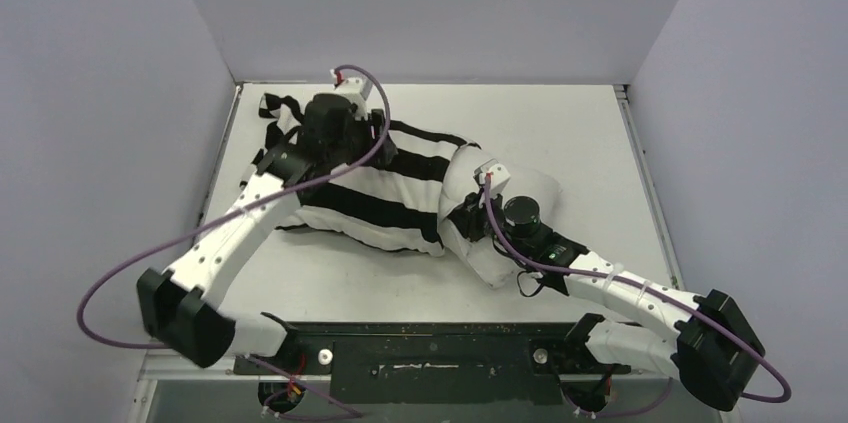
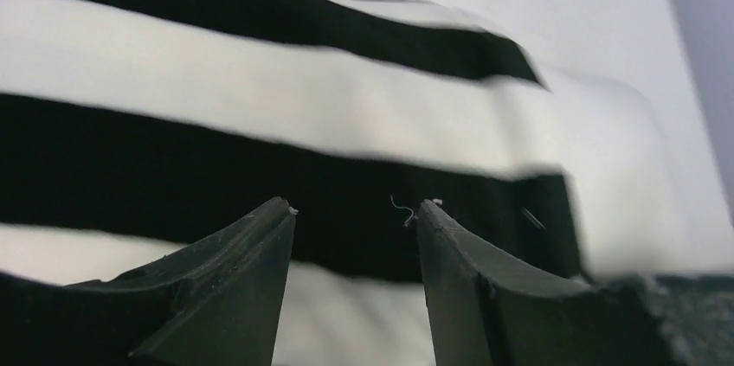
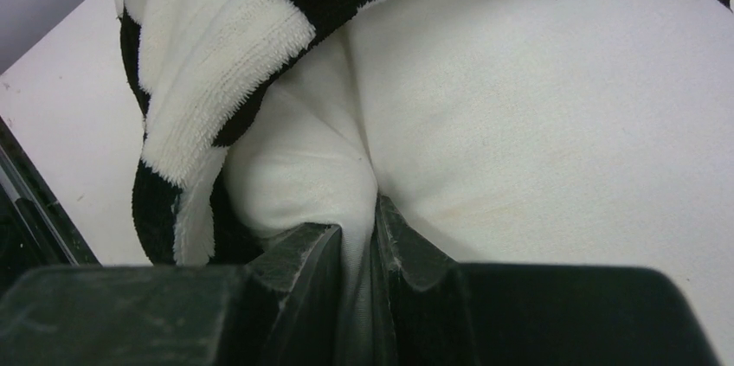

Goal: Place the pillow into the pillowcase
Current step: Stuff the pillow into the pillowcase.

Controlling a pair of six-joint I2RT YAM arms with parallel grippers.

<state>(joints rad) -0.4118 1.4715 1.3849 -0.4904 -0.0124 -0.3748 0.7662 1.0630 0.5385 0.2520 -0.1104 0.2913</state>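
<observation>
Pillow end under pillowcase edge; right gripper pinching pillow, left gripper open over the stripes.

Right gripper: jaws nearly together on a fold of the pillow, with the white bulk swelling just beyond the fingertips. The fuzzy striped edge of the pillowcase drapes over the pillow ahead of that gripper and to the left in its view. Left gripper: jaws parted with nothing between them, tips just over a black stripe; cannot tell if touching. The pillowcase lies spread on the table under and to the left of the left gripper, reaching right to the pillow.
</observation>
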